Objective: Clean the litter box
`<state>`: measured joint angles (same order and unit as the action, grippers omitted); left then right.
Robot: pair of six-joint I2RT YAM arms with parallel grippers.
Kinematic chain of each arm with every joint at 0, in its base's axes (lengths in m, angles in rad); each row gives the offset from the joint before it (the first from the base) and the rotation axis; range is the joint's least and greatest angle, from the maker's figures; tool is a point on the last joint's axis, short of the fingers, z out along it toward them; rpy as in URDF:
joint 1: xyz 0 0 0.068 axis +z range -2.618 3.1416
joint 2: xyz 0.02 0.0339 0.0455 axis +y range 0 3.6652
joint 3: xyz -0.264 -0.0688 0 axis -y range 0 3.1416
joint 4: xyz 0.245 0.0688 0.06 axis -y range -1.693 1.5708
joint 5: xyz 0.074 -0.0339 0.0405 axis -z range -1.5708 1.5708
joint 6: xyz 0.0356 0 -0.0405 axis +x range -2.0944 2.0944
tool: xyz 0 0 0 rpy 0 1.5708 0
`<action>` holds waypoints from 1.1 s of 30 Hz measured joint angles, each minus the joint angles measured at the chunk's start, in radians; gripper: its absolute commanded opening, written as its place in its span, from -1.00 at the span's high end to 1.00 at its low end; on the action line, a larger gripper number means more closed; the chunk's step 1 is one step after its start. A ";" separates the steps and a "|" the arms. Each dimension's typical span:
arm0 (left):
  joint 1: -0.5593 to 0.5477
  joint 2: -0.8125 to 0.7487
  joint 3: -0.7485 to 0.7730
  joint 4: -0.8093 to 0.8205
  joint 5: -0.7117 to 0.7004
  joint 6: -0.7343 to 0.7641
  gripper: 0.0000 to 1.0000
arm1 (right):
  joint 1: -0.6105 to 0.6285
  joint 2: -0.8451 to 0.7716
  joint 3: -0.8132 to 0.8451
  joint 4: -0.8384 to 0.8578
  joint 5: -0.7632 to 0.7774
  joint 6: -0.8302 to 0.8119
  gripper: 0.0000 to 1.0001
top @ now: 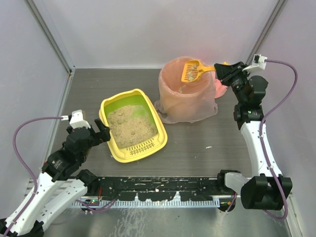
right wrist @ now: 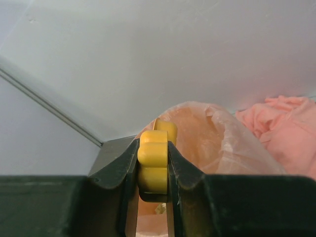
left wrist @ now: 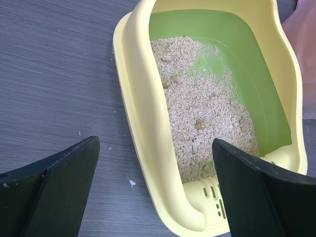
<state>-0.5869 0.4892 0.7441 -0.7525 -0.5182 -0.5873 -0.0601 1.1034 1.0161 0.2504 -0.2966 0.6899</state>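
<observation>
The right end effector [top: 220,69] grips the scoop [top: 193,70] over the bin [top: 187,101]. The litter box [top: 140,150] lies near-left of it, long axis near-far, beside the wide-open left end effector [top: 103,132].

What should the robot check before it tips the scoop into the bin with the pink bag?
1. The scoop is above the bin opening: ok.
2. The right gripper is shut on the scoop handle: ok.
3. The scoop is loaded: ok, clumps lie in it.
4. The litter box is held: not ok, the left gripper is open, clear of its rim.
5. The litter is clean: not ok, lumps show.
</observation>
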 measured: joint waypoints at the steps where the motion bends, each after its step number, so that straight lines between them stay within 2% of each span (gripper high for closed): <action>1: 0.000 0.000 -0.002 0.000 0.000 0.000 -0.96 | 0.000 0.010 0.015 -0.013 -0.004 -0.042 0.99; 7: 0.000 0.000 -0.009 0.000 0.002 0.000 -0.96 | 0.030 0.074 0.121 -0.137 -0.002 -0.271 0.99; 12: 0.000 0.000 -0.010 0.000 0.003 0.000 -0.96 | 0.166 0.114 0.227 -0.263 0.076 -0.484 0.98; 17: 0.000 0.003 -0.010 0.000 0.003 0.000 -0.96 | 0.265 0.116 0.257 -0.303 0.144 -0.612 0.99; 26: 0.000 0.042 -0.019 0.002 0.003 -0.001 -0.96 | 0.269 0.068 0.258 -0.328 0.227 -0.658 0.99; 31: 0.000 0.126 -0.019 0.003 0.011 -0.005 -1.00 | 0.271 0.014 0.307 -0.341 0.233 -0.617 0.99; 33: 0.000 0.146 -0.019 0.004 0.011 -0.006 -0.94 | 0.282 0.002 0.345 -0.344 0.224 -0.576 0.99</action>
<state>-0.5869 0.6357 0.7246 -0.7486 -0.5068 -0.5930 0.2222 1.1053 1.3613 -0.0933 -0.0731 0.1139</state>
